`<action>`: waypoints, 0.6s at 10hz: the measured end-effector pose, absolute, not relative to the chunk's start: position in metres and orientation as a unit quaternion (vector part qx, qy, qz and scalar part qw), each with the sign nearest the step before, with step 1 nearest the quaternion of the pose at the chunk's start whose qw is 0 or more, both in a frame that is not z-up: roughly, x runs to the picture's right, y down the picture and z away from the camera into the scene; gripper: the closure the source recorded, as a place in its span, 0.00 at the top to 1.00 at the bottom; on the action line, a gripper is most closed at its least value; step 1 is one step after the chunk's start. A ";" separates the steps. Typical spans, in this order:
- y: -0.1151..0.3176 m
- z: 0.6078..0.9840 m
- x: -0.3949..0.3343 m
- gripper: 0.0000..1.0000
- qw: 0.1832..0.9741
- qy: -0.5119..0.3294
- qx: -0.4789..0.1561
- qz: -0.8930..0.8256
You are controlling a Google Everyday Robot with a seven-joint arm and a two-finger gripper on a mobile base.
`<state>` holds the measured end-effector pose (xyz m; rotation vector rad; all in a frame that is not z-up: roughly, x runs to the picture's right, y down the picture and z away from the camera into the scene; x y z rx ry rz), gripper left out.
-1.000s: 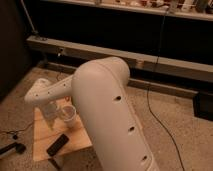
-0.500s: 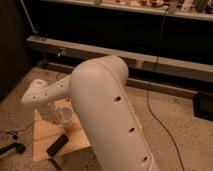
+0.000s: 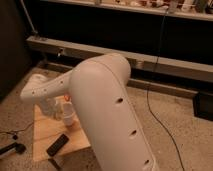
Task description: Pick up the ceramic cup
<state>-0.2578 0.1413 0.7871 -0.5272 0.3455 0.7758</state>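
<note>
The ceramic cup point(image 3: 68, 116) stands on the wooden board point(image 3: 44, 131), left of the arm point(image 3: 107, 105). The gripper point(image 3: 56, 108) sits just beside the cup. Centre the cup between the jaws, close firmly below the rim, then lift vertically.

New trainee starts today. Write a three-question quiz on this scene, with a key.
1. True or false: the small plain white ceramic cup stands on the low light wooden table.
2. Which lies nearer the table's front edge: the cup or the flat black rectangular object?
3. Where is the end effector? A) beside the cup, over the table B) on the floor C) up at the shelf

Key: 1 true; 2 the black object; 3 A
</note>
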 end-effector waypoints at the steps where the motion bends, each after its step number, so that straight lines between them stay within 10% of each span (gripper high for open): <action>1: 0.133 0.783 -0.260 0.00 0.877 0.159 -0.248 0.379; 6: 0.087 0.756 -0.274 0.00 0.871 0.123 -0.224 0.419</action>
